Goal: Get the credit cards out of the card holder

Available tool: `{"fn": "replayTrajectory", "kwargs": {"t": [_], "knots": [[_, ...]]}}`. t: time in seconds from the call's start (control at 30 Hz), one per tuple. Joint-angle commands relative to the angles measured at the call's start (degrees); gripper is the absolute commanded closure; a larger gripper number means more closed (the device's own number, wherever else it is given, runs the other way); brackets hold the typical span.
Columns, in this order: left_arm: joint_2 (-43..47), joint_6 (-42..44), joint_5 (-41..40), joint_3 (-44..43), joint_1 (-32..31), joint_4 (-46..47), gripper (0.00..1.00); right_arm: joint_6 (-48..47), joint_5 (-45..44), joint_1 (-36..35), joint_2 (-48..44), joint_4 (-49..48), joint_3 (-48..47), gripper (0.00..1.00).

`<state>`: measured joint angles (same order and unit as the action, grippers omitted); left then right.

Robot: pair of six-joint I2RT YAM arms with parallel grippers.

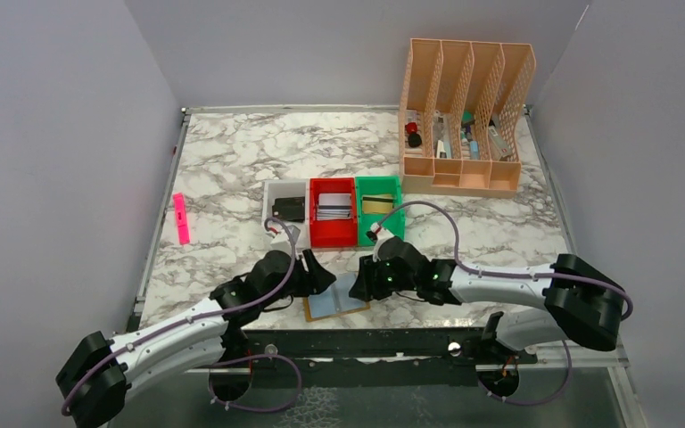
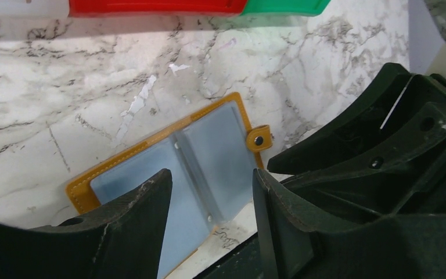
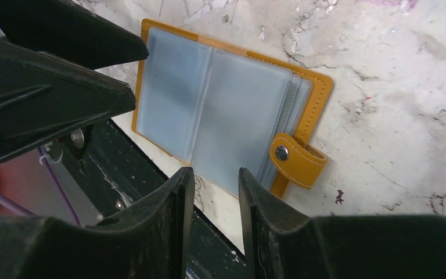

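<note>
Left tool [image 2: 210,177] up front, fingers apart with nothing between them, poised over the card holder [image 2: 209,157]. The holder lies open and flat at the near edge of the marble surface [image 1: 232,152], pale blue sleeves up, snap tab [image 2: 259,138] on its right side. Right tool [image 3: 215,174] is just beside it, fingers a narrow gap apart, gripping nothing. Farther back, in a row: white bin [image 1: 285,207], red bin [image 1: 332,214], green bin [image 1: 380,205].

At near edge of table [image 1: 232,160], card holder [image 1: 334,306] between left gripper [image 1: 319,280] and right gripper [image 1: 358,287]; bins [image 1: 332,237] behind; rack [image 1: 461,181] back right
</note>
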<state>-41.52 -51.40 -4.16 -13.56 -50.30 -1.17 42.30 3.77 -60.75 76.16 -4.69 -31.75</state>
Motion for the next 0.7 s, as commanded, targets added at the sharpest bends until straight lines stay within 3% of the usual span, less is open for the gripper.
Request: {"fn": "replayTrajectory", "kwargs": {"t": [0.0,0.43,0.67], "knots": [[-2.29,-0.78,1.39,-0.42,0.19,-3.45,0.44,0.93,3.87,-0.05,2.27,-4.21,0.69,0.62],[-12.86,0.80,1.03,-2.82,0.08,-4.42,0.44,1.55,2.32,-0.16,6.47,-2.13,0.57,0.62],[-13.44,0.98,1.13,-2.21,0.01,-4.58,0.44,1.32,0.07,-0.11,7.25,0.86,-1.25,0.61]]}}
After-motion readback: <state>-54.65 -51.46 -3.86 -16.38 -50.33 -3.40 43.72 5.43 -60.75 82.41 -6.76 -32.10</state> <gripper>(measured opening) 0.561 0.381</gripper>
